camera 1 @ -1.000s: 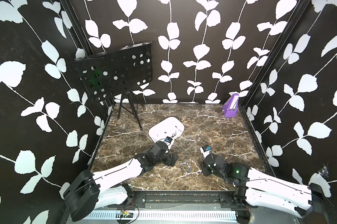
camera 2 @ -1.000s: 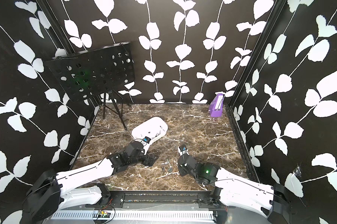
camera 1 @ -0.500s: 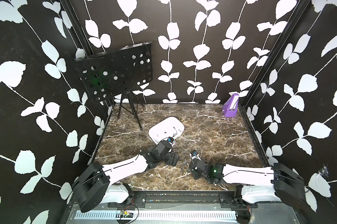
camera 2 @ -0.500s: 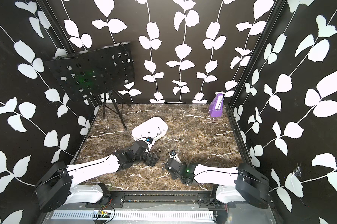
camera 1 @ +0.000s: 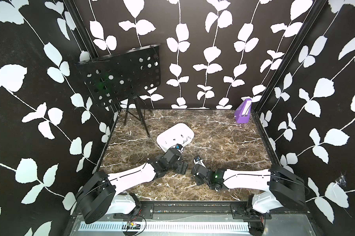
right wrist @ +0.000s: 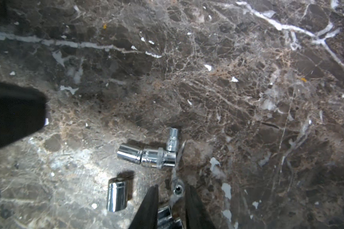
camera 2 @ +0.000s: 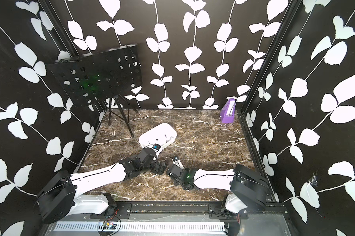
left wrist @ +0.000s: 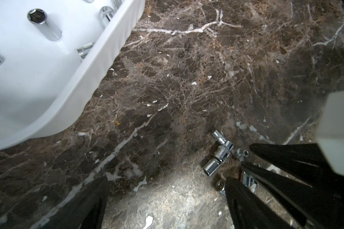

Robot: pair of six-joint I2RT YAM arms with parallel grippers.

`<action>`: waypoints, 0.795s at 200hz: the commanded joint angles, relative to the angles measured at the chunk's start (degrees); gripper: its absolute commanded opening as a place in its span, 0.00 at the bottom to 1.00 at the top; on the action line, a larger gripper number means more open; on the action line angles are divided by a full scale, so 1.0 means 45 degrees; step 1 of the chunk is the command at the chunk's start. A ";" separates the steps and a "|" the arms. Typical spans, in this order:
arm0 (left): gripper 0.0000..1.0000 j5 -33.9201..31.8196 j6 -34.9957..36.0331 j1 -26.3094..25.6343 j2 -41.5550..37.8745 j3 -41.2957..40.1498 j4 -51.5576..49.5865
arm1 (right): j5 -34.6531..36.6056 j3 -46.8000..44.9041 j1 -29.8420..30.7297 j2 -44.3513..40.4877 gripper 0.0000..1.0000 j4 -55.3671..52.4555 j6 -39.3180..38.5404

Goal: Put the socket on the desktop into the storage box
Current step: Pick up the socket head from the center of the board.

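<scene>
Where right fingers (right wrist: 147, 210) flank a small socket (right wrist: 178, 190), contact is unclear.

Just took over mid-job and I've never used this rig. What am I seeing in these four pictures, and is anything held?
Two white-and-black robot arms work on the desktop. Both top views look down from overhead; the other two come from cameras on the wrists. The storage box already holds several sockets. More loose sockets lie on the marble between the arms. The left gripper has its jaws wide open, holding nothing. The right gripper has its jaws either side of a small socket; whether they grip it I cannot tell.
</scene>
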 commanded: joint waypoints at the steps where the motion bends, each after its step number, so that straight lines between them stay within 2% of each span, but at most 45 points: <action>1: 0.92 -0.0166 -0.0096 -0.0042 -0.0344 0.0183 -0.0314 | 0.0882 0.0692 0.0023 0.0230 0.27 -0.0677 0.0048; 104: 0.92 -0.0156 -0.0095 -0.0042 -0.0359 0.0183 -0.0295 | 0.0451 0.0823 0.0014 0.1196 0.24 -0.0218 0.0079; 159: 0.92 -0.0168 -0.0111 -0.0042 -0.0355 0.0183 -0.0295 | 0.0402 0.0417 0.0009 0.0943 0.15 -0.0034 0.0308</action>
